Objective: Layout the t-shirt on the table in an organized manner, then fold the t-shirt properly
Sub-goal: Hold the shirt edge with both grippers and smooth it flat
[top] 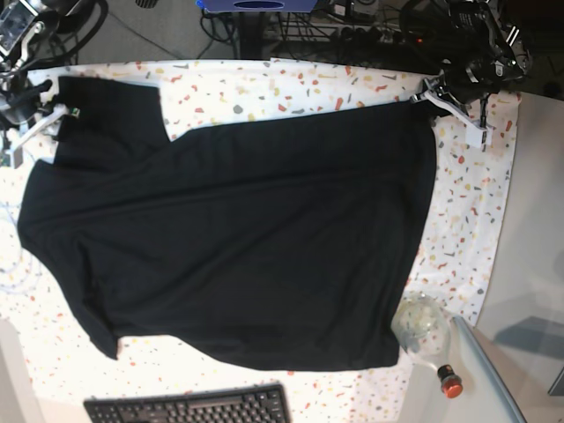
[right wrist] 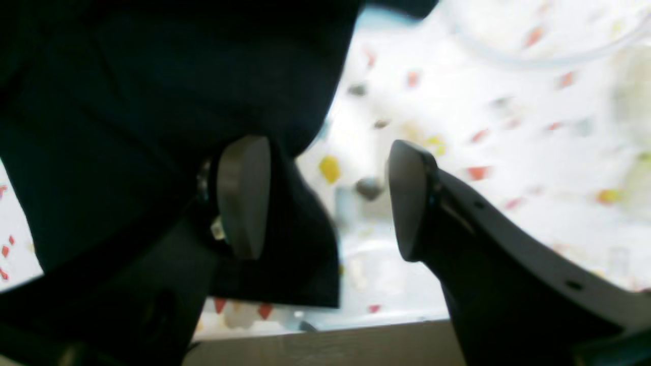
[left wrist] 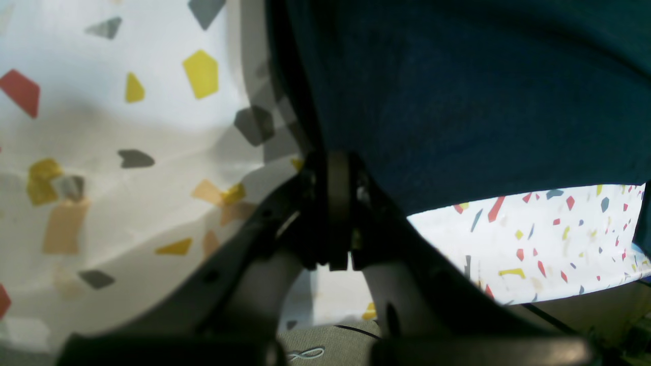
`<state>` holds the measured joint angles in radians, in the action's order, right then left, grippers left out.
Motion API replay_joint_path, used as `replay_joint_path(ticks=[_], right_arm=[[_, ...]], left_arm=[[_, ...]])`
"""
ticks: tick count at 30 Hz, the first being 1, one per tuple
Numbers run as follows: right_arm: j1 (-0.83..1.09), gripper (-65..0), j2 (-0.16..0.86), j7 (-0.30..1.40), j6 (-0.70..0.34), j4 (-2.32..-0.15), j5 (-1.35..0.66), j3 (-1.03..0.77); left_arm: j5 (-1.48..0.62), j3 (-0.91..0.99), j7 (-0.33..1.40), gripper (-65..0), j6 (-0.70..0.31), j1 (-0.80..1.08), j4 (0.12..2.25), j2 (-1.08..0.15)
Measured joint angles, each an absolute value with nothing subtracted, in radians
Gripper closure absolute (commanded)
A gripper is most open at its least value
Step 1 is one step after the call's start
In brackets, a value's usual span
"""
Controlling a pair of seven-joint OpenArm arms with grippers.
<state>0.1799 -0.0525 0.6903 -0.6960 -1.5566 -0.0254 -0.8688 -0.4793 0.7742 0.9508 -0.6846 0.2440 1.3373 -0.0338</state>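
I'm in the layout step: the t-shirt (top: pixel 238 238) lies spread across the desk (top: pixel 467 211). My left end effector (left wrist: pixel 338 203) has pinched its corner at the frame's upper right, it seems; the right end effector (right wrist: pixel 325 198) gapes empty. Next I pull the hem taut

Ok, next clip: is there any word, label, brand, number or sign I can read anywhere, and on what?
No readable text in any view.
Plain black short-sleeved fabric t-shirt: no print visible.
Black computer keyboard: key legends too small to read.
Grey fabric surface under the left wrist camera: a white looped mark, a symbol rather than letters.
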Motion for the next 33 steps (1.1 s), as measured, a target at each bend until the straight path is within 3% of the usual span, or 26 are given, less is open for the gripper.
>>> replay_joint_path(ticks=[11, 17, 23, 33], right_arm=[[0.006, -34.2, -0.033, 0.812, -0.697, -1.412, -0.034, -0.874], [-0.036, -34.1, -0.037, 0.846, -0.697, -1.37, -0.025, -1.039], [-0.061, -34.1, -0.044, 0.918, -0.696, -1.369, -0.03, -1.044], [-0.103, -34.2, -0.019, 0.883, -0.693, -1.221, -0.05, -1.045]], left_arm=[[-0.476, 0.772, 0.951, 0.0, -0.685, 0.244, 1.338, -0.036], [-0.476, 0.773, 0.951, 0.0, -0.685, 0.244, 1.338, -0.036], [-0.476, 0.772, 0.952, 0.0, -0.685, 0.244, 1.338, -0.036], [-0.476, 0.772, 0.951, 0.0, -0.685, 0.244, 1.338, -0.036]])
